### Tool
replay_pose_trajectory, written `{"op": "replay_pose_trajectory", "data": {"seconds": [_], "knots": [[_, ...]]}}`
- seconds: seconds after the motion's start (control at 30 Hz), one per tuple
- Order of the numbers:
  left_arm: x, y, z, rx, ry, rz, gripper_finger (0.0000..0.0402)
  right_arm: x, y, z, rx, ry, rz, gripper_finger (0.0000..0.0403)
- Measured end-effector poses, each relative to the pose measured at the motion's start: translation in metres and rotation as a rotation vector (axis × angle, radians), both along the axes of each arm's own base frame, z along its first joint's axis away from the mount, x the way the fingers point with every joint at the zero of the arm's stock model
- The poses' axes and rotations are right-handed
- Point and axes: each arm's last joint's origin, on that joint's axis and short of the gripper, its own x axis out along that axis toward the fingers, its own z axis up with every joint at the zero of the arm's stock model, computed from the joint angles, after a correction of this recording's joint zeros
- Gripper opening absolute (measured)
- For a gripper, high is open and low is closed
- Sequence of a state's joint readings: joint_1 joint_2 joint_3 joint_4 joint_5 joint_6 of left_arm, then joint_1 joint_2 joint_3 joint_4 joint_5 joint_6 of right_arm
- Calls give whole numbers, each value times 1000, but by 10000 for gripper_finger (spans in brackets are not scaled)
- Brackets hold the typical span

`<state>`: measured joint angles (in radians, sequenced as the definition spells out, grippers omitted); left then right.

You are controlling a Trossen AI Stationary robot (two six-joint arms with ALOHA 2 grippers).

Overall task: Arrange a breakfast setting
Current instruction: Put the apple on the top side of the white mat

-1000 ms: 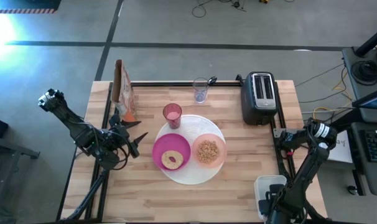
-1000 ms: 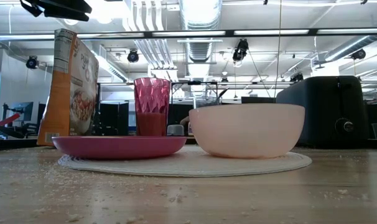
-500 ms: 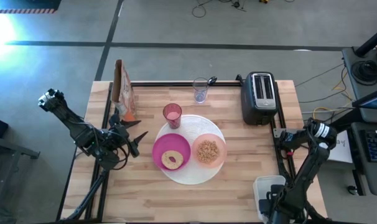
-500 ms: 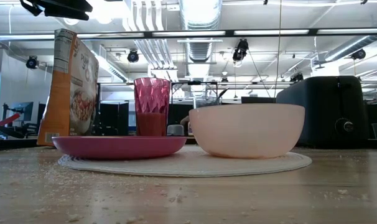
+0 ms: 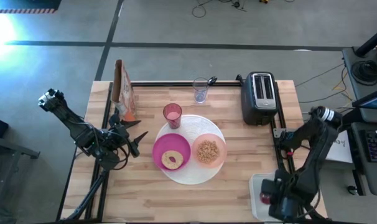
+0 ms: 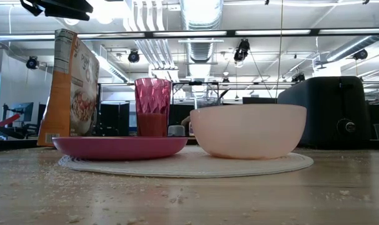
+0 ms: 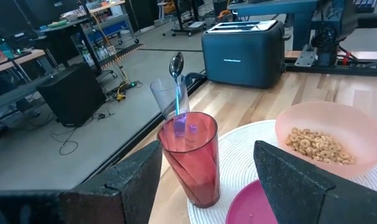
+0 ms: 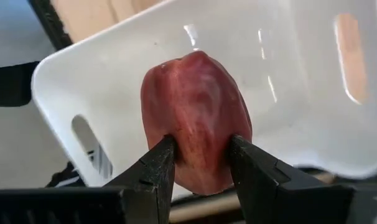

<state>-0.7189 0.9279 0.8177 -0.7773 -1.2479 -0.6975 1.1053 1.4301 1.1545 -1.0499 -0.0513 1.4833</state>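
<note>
Two dark arms flank a wooden table [image 5: 238, 180] where a large round white plate [image 5: 190, 177] lies at the centre. On the plate sit a magenta bowl [image 5: 160, 148] holding a round bread [image 5: 172, 159] and, just beside it, a peach bowl [image 5: 209, 151] of cereal. A black-and-silver toaster [image 5: 259, 97] stands at the table's far right, and a cereal box [image 5: 122, 89] stands upright at the far left edge. At the near right corner rests a white rectangular tub [image 5: 257, 190], with the right gripper [image 8: 201, 163] above it; its fingers are pinched on a small red fruit [image 8: 196, 119], which is held well above the tub's white floor. From above, the fruit shows as a red spot at the tub. A pink translucent tumbler [image 5: 172, 115] with red liquid stands on the plate's far rim, behind the magenta bowl. A clear cup [image 5: 200, 89] stands well behind it near the table's far edge, with a teal-handled spoon [image 7: 177, 84] standing in it, bowl end up. The left gripper [image 5: 134, 135] waits at the table's left side, pointing toward the plate, its fingers spread apart and holding nothing
</note>
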Motion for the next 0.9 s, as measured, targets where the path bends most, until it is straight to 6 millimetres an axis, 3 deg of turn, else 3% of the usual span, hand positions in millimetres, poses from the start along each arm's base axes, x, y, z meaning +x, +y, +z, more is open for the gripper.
{"op": "replay_pose_trajectory", "data": {"seconds": [0.27,0.43,0.73,0.9], "knots": [[0,0,0,0,0,0,237,-11,-25,27,4,-48,-95,125],[0,0,0,0,0,0,237,-9,-37,41,-44,-309,-153,125],[0,0,0,-1,0,0,237,12,-58,60,-563,-1037,-109,125],[0,0,0,-3,-2,0,237,42,-75,56,-687,-1078,-301,125]]}}
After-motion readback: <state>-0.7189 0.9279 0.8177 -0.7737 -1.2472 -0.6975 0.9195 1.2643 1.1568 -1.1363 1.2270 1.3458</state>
